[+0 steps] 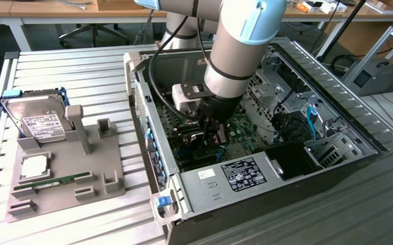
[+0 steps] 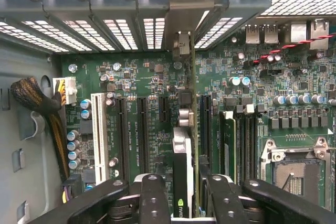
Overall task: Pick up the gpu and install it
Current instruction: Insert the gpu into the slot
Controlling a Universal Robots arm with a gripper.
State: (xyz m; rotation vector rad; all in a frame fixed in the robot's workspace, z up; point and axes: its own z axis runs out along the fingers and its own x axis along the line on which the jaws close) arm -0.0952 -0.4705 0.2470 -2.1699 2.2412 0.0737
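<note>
1. Pincer [image 2: 181, 195] is hanging inside the open computer case [image 1: 332, 97], straight above the green motherboard [image 2: 136, 82], with one black finger [image 2: 152, 198] on each side of the gpu [image 2: 182, 171].
2. Fingers are sitting close against the card's two faces; whether they are clamping it or just letting go cannot be told.
3. Gpu is standing on edge directly below the pincer, in line with the slots [image 2: 142, 129] beside it.
4. Long axis of the card is running from the pincer toward the slotted rear wall, where its grey end bracket [image 2: 181, 3] is meeting the wall.
5. Card is appearing upright, not tilted, parallel to the white slot [image 2: 98, 129].
6. Outside the case, a grey holder [image 1: 67, 168] is sitting on the tabletop [image 1: 67, 71], carrying a hard drive [image 1: 36, 120].
</note>
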